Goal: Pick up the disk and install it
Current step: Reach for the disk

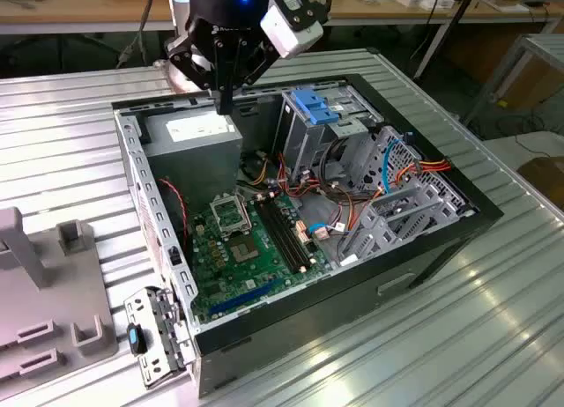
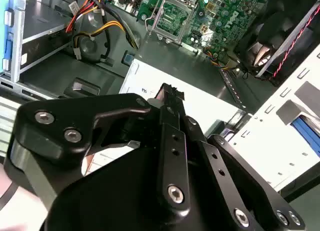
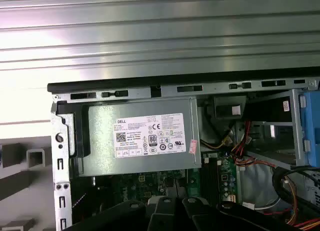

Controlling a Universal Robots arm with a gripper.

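While the gripper point(image 1: 224, 103) hangs closed and empty over the power supply point(image 1: 196, 132) of the open computer case point(image 1: 132, 169), the disk point(image 1: 314, 106), blue-framed, sits atop the drive cage point(image 1: 302, 141), nearby toward the exterior view's right.

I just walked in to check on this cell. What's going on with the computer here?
A single robot arm is working over an open black desktop computer case that lies on its side on a ribbed metal table. Its black tool is shut with nothing in it. It hangs over the grey metal power supply box at one corner of the case.
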